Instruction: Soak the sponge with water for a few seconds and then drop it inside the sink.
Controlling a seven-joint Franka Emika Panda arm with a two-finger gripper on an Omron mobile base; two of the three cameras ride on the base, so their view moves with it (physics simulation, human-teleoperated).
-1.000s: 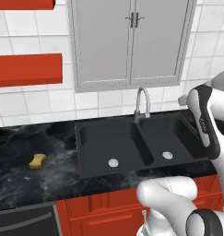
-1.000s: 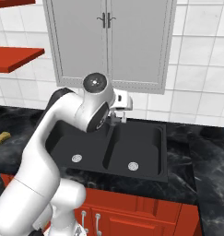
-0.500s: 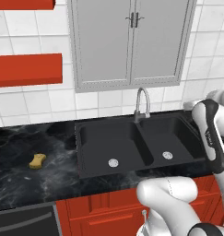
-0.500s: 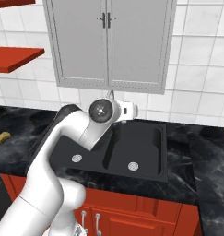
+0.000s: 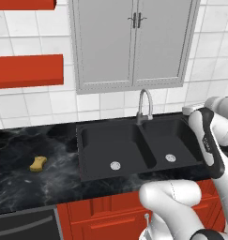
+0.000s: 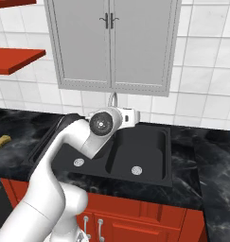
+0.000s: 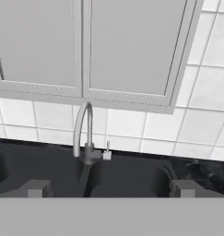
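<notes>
Fingers spread wide, empty, facing faucet above sink.

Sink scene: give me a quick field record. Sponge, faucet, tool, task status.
sponge: yellow-tan, lying on the black marbled counter left of the sink, untouched
sink: matte black double basin, left basin wider, a silver drain in each
faucet: curved grey, behind the divider between the basins, no water visible
tool: open, empty, above the sink and pointing at the faucet
cabinet: grey double doors, closed, above the sink
task status: sponge not yet picked up or soaked
</notes>
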